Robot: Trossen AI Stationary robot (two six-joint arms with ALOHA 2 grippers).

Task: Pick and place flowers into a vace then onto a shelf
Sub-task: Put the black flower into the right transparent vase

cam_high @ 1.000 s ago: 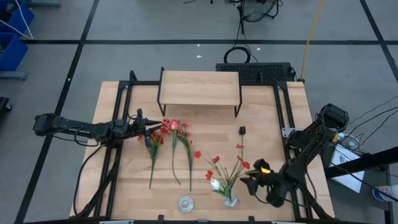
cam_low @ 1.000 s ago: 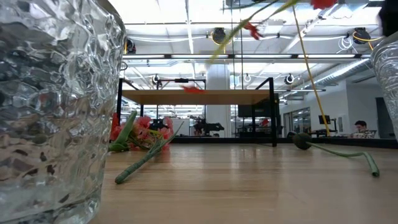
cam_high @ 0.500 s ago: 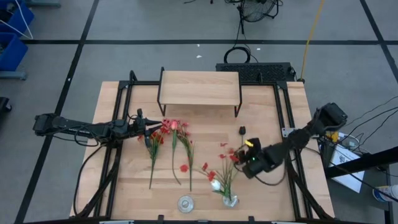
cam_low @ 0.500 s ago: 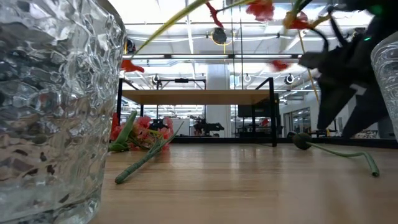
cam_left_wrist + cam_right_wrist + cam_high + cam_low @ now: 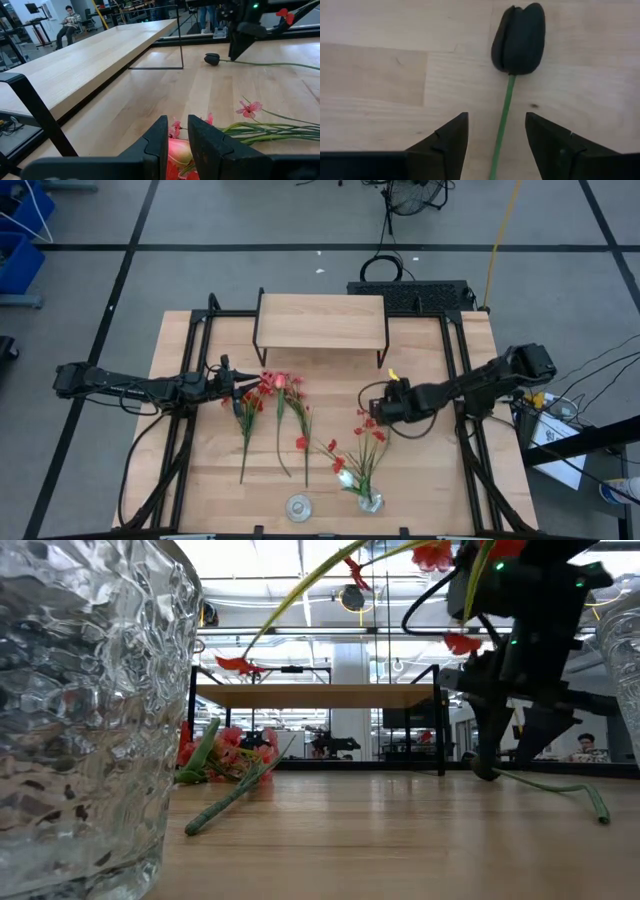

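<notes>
The right arm reaches in from the table's right edge, stretched leftward across the boards, its right gripper (image 5: 385, 402) pointing down just in front of the shelf (image 5: 321, 319). Its fingers (image 5: 451, 135) are spread apart, released, straddling the green stalk of a dark tulip (image 5: 518, 38) that lies flat on the wood; the stalk runs between the two fingers without touching either, the bloom just beyond their tips.

The left arm lies low along the left side, its left gripper (image 5: 236, 387) at the heads of the loose flowers (image 5: 275, 412). Its fingers (image 5: 158, 140) stand narrowly apart with a pink blossom between them; whether they pinch it cannot be told.

One shelf stands at the far side. Three stems lie loose left of centre. A vase (image 5: 370, 502) at the near edge holds several red-blossomed stems, and a second glass (image 5: 298, 506) stands just left of it.
</notes>
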